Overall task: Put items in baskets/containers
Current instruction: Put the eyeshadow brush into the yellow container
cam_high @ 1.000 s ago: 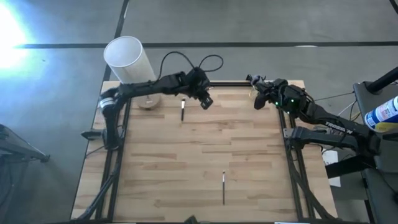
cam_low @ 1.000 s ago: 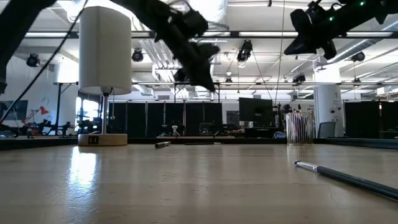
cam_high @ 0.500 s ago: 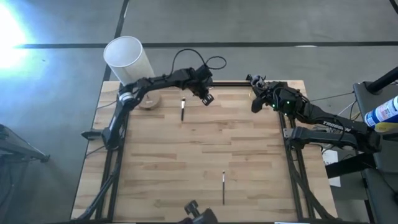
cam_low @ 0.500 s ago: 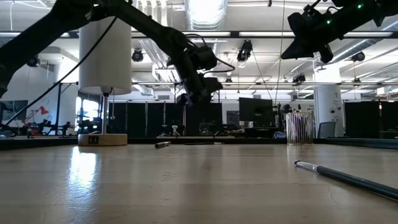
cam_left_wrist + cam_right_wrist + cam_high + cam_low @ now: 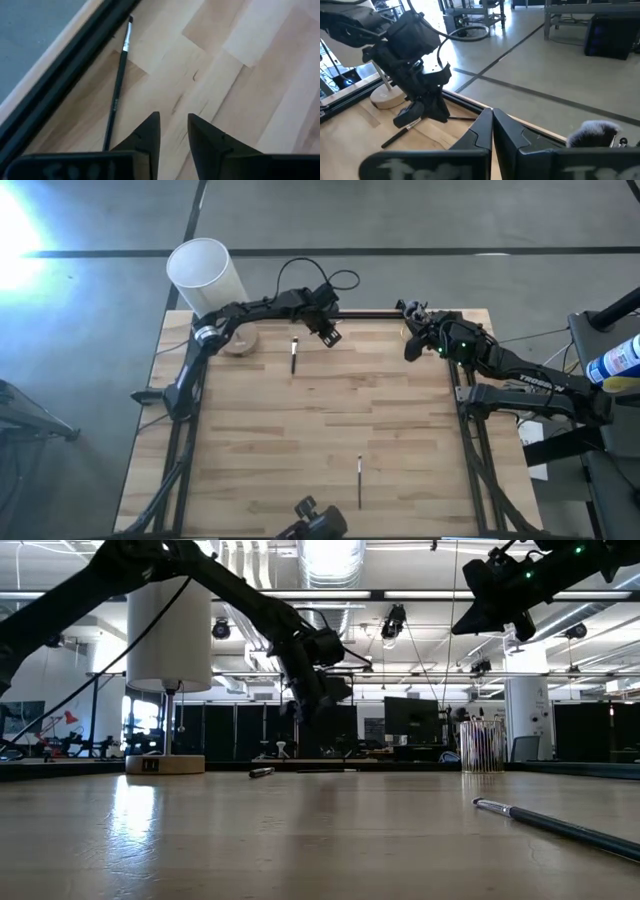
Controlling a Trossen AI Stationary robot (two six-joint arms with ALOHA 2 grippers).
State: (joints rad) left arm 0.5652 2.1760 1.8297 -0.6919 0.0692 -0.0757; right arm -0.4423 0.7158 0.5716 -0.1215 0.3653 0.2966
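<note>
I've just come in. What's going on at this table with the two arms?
Two robot arms are clearing thin sticks into a small clear cup at the table's far right corner; it already holds several. The left gripper hovers over the far edge, fingers open and empty, above a thin stick lying along the frame. The right gripper hangs in the air near the cup, fingers shut. Two more sticks lie loose: one near the back, one near the front.

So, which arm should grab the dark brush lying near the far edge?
Left. The left gripper hovers just beside that brush, jaws slightly open. The right gripper sits shut over the far right corner, farther away.
</note>
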